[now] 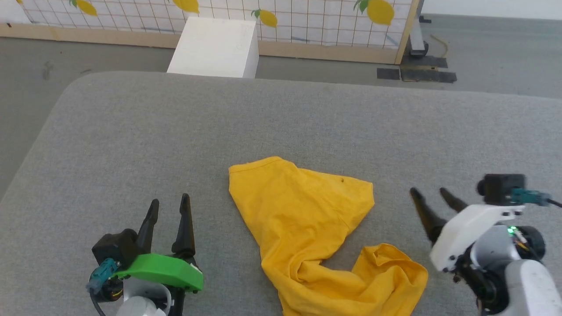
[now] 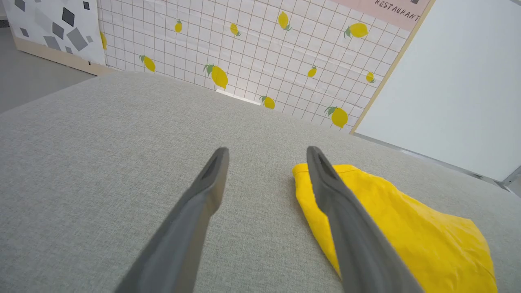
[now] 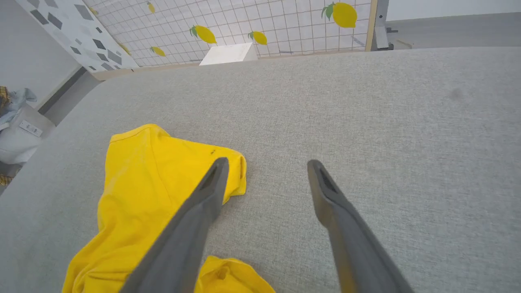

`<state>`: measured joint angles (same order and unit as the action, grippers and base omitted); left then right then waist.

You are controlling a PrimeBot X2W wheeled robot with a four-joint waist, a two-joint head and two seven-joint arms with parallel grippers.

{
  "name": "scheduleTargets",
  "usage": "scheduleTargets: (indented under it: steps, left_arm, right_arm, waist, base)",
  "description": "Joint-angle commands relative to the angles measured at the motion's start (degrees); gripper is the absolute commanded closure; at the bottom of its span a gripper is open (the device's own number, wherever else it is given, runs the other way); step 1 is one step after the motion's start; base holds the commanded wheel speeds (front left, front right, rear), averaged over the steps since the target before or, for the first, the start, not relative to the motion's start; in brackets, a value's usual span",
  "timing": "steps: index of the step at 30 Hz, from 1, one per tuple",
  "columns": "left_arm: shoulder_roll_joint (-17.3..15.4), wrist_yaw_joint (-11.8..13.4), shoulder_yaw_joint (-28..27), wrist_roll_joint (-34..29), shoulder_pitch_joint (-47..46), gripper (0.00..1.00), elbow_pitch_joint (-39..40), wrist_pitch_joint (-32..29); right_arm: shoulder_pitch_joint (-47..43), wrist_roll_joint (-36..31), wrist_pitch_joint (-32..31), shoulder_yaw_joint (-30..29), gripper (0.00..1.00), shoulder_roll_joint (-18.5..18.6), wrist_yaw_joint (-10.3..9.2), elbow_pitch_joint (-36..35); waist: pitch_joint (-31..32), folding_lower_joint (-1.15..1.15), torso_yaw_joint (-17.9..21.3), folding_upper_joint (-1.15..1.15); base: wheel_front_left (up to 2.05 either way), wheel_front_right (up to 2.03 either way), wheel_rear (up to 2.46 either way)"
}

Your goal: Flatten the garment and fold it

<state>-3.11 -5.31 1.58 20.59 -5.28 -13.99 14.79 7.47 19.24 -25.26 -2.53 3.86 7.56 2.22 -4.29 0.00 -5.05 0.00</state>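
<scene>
Two tools are hovering with fingers parted, gripping nothing: the left gripper (image 1: 169, 198) and the right gripper (image 1: 427, 190). Between them, touching neither, the garment (image 1: 303, 219) is lying crumpled on a grey woven surface (image 1: 131, 131), its bunched end sitting nearer the right gripper. Mustard-yellow and matte, it is looking soft, light and limp, likely sagging when lifted; its stitched hem, just ahead of the left gripper, is probably offering the firmest pinch.

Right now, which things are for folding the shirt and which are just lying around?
For the job:
yellow T-shirt, crumpled on the grey surface
left gripper, open
right gripper, open

Just lying about:
white box
lemon-print panel
black floor mats
</scene>
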Motion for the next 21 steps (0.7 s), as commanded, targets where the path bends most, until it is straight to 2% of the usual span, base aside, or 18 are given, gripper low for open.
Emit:
scheduleTargets:
  steps: [1, 6, 11, 14, 21]
  left_arm:
    - [0.2, -0.3, -0.1, 0.0, 0.1, 0.00, 0.2, 0.2]
    - [0.2, -0.4, 0.1, 0.0, -1.0, 0.00, 0.6, 0.2]
    - [0.2, -0.6, 1.0, 0.2, -2.4, 0.00, 0.6, 0.2]
    - [0.2, -0.7, 1.5, 0.4, -3.2, 0.00, 0.4, 0.2]
    - [0.2, -0.5, 2.3, 1.6, -3.8, 0.00, -0.2, 0.2]
  right_arm:
    - [1.1, -1.2, -1.0, 1.1, 0.00, -0.5, -0.08, 0.8]
    - [7.6, -4.9, -5.1, 5.7, 0.00, -0.7, -0.08, 5.9]
    - [15.7, -11.7, -11.2, 9.8, 0.00, -0.4, -0.08, 14.8]
    - [18.9, -14.8, -12.8, 11.5, 0.00, -0.2, -0.08, 18.9]
    - [20.6, -15.4, -14.6, 14.4, 0.00, -0.1, -0.08, 26.0]
  waist:
    - [-0.9, 0.00, -0.1, 0.00]
    - [-3.6, 0.00, -1.4, 0.00]
    - [-6.6, 0.00, -3.8, 0.00]
    - [-7.9, 0.00, -5.1, 0.00]
    - [-8.7, 0.00, -6.4, 0.00]
  base:
    - [0.00, 0.00, 0.00]
    - [0.00, 0.00, 0.00]
    - [0.00, 0.00, 0.00]
    - [0.00, 0.00, 0.00]
    - [0.00, 0.00, 0.00]
